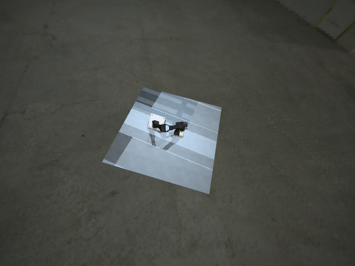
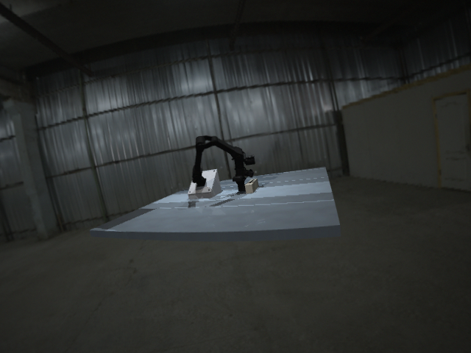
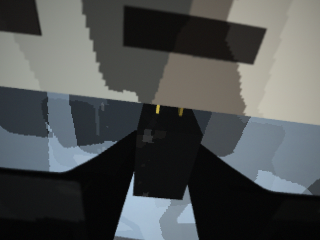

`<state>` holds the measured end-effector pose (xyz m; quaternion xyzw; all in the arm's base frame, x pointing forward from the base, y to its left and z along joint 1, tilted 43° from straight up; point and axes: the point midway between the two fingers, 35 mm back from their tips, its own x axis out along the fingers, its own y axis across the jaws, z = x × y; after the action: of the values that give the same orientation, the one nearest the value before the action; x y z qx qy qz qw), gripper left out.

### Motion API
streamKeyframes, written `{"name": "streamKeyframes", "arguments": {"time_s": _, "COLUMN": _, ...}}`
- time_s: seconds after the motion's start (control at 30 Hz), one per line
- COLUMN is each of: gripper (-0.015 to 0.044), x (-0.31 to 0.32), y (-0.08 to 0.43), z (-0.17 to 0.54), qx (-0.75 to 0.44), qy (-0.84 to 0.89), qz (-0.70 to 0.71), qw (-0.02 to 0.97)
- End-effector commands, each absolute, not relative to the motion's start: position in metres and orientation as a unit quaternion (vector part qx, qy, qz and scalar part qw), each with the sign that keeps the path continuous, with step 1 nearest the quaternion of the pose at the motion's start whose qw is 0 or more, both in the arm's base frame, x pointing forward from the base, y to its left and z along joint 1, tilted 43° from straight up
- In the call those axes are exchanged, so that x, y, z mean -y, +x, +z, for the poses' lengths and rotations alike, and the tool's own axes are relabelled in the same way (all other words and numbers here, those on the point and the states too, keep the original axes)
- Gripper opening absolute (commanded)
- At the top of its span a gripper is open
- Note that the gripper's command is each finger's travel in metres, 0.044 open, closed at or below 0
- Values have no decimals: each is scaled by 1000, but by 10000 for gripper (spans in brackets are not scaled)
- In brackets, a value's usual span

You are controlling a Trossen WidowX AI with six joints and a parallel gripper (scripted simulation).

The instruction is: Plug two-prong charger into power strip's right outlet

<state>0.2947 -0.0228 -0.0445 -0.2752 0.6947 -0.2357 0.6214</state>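
Observation:
In the wrist view my gripper (image 3: 162, 139) is shut on the black two-prong charger (image 3: 164, 152). Only short stubs of its two yellow prongs (image 3: 169, 110) show, right at the near edge of the beige power strip (image 3: 160, 50), which fills the top of the view. A dark rectangular outlet slot (image 3: 194, 34) lies just beyond the prongs and part of another (image 3: 20, 17) sits at the far left. In the exterior view the gripper (image 2: 241, 187) points down beside the beige strip (image 2: 251, 186). In the top view the strip (image 1: 181, 133) is a small beige block under the wrist.
The arm's white wedge-shaped base mount (image 2: 204, 185) stands left of the strip on the blue-grey platform (image 2: 235, 212); it also shows in the top view (image 1: 156, 120). Around the platform is concrete floor, with corrugated metal walls behind.

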Motion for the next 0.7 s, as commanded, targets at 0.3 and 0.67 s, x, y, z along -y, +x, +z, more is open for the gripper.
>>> {"name": "streamKeyframes", "arguments": {"time_s": 0.3, "gripper": 0, "x": 23, "y": 299, "z": -43, "qx": -694, "qy": -278, "qz": -236, "qw": 622}}
{"name": "streamKeyframes", "arguments": {"time_s": 0.67, "gripper": 0, "x": 23, "y": 302, "z": -44, "qx": -694, "qy": -277, "qz": -236, "qw": 622}}
